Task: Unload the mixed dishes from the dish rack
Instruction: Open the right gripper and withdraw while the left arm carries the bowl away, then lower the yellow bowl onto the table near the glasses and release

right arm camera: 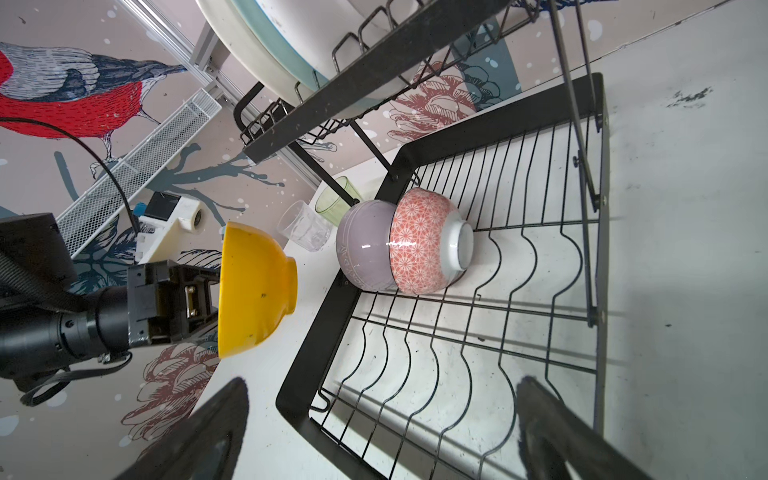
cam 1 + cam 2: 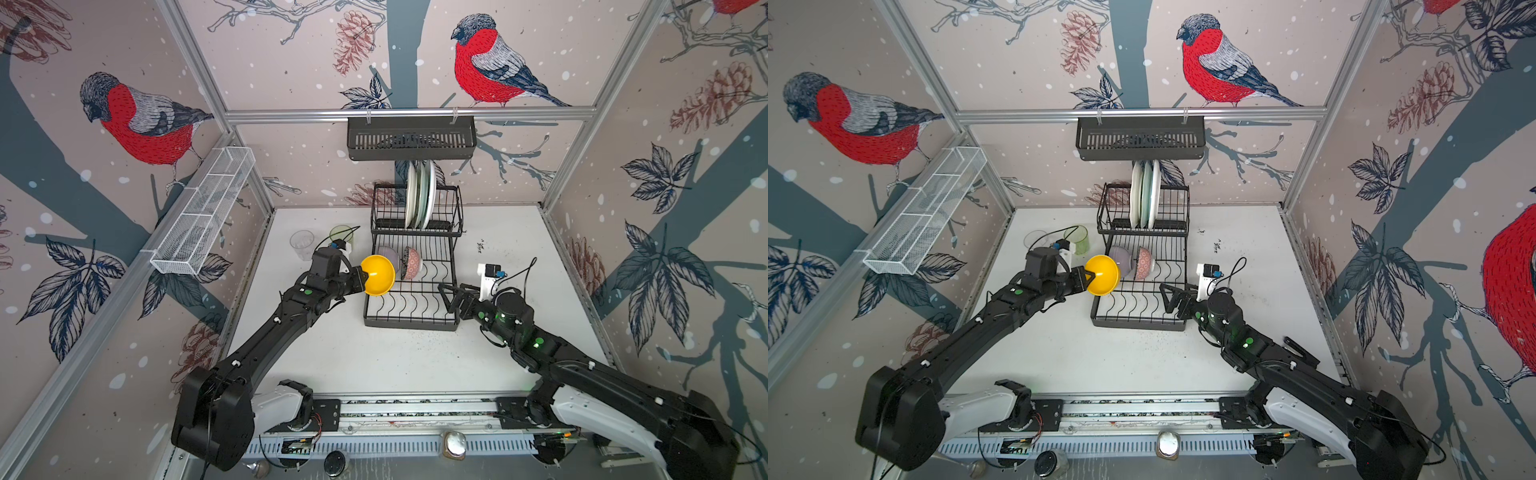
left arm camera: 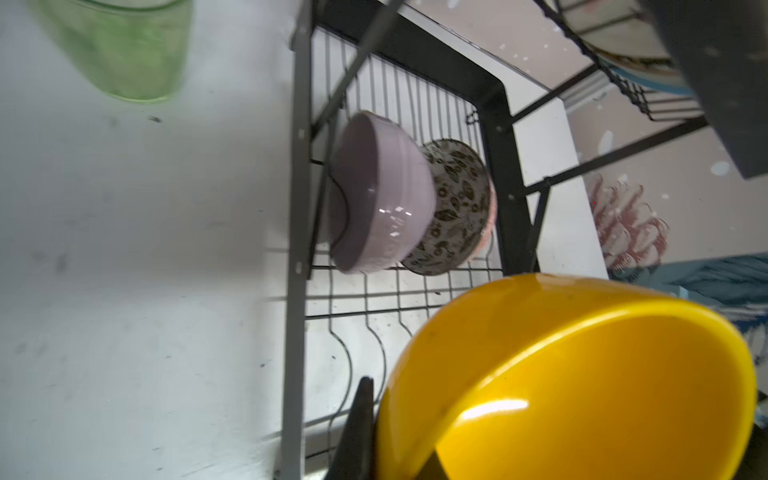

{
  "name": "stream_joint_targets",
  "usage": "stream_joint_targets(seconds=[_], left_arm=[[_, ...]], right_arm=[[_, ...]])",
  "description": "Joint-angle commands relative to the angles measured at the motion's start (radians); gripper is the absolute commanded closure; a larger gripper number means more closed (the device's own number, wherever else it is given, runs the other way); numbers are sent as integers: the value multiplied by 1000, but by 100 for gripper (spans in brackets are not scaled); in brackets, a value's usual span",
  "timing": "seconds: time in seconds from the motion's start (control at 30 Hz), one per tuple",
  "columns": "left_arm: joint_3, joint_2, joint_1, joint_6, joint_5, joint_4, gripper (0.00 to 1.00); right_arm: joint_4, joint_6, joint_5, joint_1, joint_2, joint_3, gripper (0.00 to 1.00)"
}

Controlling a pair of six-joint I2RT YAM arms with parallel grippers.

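Observation:
My left gripper (image 2: 362,276) (image 3: 382,419) is shut on the rim of the yellow bowl (image 2: 377,275) (image 2: 1102,275) (image 1: 253,291), held on its side in the air at the left edge of the dish rack (image 2: 411,320) (image 1: 316,332). On the lower tier a lilac bowl (image 2: 388,253) (image 3: 374,195) and a pink-patterned bowl (image 2: 413,262) (image 1: 424,241) lean together. Three plates (image 2: 420,195) stand upright in the upper tier. My right gripper (image 2: 453,293) (image 1: 382,386) hangs open over the rack's front right, holding nothing.
A green glass (image 2: 341,233) and a clear glass (image 2: 302,244) stand on the white table (image 2: 374,361) left of the rack. A black slotted basket (image 2: 411,137) hangs on the back rail. A white mesh basket (image 2: 203,212) hangs on the left wall.

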Motion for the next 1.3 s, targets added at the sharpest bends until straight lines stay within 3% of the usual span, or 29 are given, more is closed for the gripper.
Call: stream_joint_targets(seconds=[0.0, 0.2, 0.57, 0.73, 1.07, 1.27], left_arm=[[1, -1, 49, 5, -86, -33, 100], [-26, -5, 189, 41, -156, -75, 100], [13, 67, 344, 82, -331, -181, 100], [33, 158, 448, 64, -269, -147, 100], [79, 261, 468, 72, -321, -190, 100], [99, 326, 468, 62, -293, -195, 100]], right_arm=[[-30, -33, -32, -2, 4, 31, 0], [-161, -62, -29, -4, 35, 125, 1], [-125, -75, -49, -16, 29, 88, 1], [-136, -102, -76, -27, 26, 88, 1], [-131, -86, -134, -68, 32, 74, 0], [-147, -77, -170, -71, 25, 64, 0]])
